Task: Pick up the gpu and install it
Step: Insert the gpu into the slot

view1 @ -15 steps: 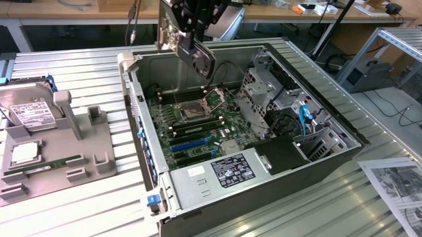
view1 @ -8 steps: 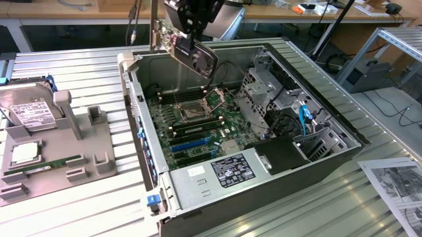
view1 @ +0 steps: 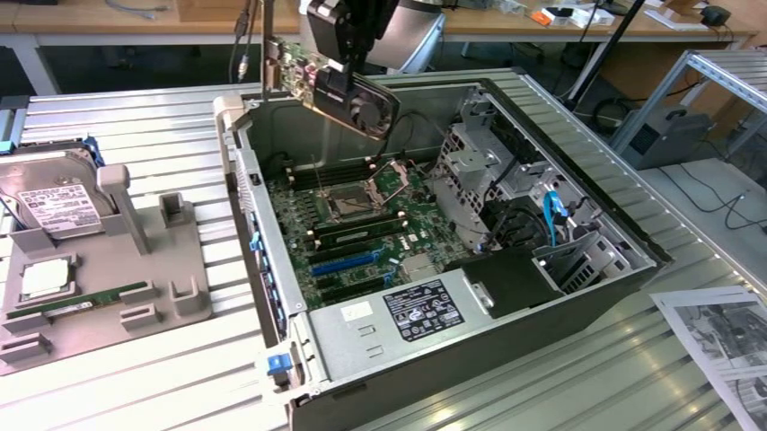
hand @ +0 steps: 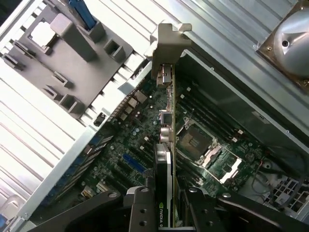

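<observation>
- Item: gpu (view1: 374, 112) (hand: 166, 121), one. Held in the air above the far end of the open case (view1: 246, 180), clear of everything inside it. Its silver bracket (hand: 169, 43) points toward the case's rear wall.
- Holder: pincer (view1: 341, 83) (hand: 166, 215), one, pinching the gpu across its thickness. The wrist view shows a finger on each face of the card.
- Step in hand, as judged: carrying the card over the case to its slot.
- Handling note: the card looks thin and long, so keep the grip firm and the travel slow, or the free bracket end may swing.
- Handling note: keep the card's long edge parallel to the blue slot (view1: 345, 263) on the motherboard (view1: 401, 220), with the bracket lined up on the case's rear wall. A skewed card would likely catch on the wall or ride on the slot's lip.
- Handling note: stay clear of the processor socket (view1: 356, 199) and the drive cage.
- Inside the case: motherboard, one; processor socket, one; labelled power supply (view1: 414, 314), one. Only one blue slot is clearly visible.
- Beside the case, toward the exterior view's left, on the ribbed surface (view1: 144, 377): grey parts holder (view1: 180, 301), one.
- On the holder: hard drive (view1: 54, 202), one; processor chip (view1: 42, 278), one; green memory stick (view1: 90, 303), one.
- Beside the case, toward the exterior view's right: printed sheets (view1: 719, 341), two or so.
</observation>
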Available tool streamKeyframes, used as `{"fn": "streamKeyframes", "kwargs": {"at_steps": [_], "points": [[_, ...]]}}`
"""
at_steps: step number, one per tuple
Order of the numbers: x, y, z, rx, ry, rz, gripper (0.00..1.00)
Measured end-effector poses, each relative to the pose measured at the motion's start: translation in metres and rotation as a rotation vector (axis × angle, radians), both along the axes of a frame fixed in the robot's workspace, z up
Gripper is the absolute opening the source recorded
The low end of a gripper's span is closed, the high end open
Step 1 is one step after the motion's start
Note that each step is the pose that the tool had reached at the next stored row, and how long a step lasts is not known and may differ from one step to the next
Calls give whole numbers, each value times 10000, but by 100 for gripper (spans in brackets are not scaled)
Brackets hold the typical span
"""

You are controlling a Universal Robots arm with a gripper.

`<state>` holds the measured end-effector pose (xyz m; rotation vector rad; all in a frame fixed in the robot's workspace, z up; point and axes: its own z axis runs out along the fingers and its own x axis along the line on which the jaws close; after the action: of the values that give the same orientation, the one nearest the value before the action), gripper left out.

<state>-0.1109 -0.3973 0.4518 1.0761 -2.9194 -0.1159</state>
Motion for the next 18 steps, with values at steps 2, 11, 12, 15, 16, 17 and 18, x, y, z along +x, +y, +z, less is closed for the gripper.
{"fn": "streamKeyframes", "kwargs": {"at_steps": [2, 11, 12, 15, 16, 17, 18], "points": [[1, 0, 0, 0, 1, 418, 27], [25, 0, 0, 1, 2, 1272, 27], [25, 0, 0, 1, 0, 1272, 27], [27, 0, -2, 0, -7, 1272, 27], [28, 0, -4, 1, -19, 1272, 27], [30, 0, -6, -2, -34, 1272, 27], [31, 0, -8, -4, -53, 1272, 27]]}}
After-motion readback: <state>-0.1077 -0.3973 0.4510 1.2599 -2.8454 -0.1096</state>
